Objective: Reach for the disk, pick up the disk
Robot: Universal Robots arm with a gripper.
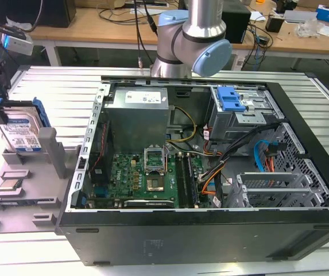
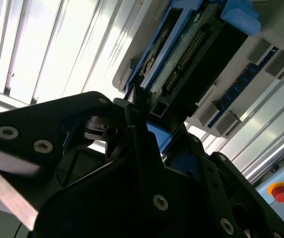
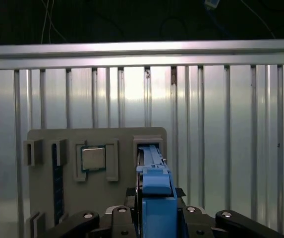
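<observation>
The disk (image 1: 20, 133) stands on edge in a slot of the grey holder (image 1: 50, 146) at the exterior view's left, its white-and-blue label facing out and a blue bracket round its edges. My gripper (image 1: 2, 117) comes down over its top edge. In the first wrist view the disk's blue bracket (image 3: 155, 186) runs up between the black fingers (image 3: 131, 194), which sit tight against both of its sides. In the second wrist view a thin finger (image 2: 136, 111) presses on the disk's blue edge (image 2: 154, 49). My gripper is shut on the disk, which sits in its slot.
A small square processor chip (image 1: 9, 185) lies in another pocket of the holder (image 3: 47, 139), beside the disk's slot. The open computer case (image 1: 210, 236) takes up the middle and the exterior view's right, with a blue latch (image 1: 231, 99) on its drive bay. Ribbed metal tabletop (image 3: 231, 148) surrounds the holder.
</observation>
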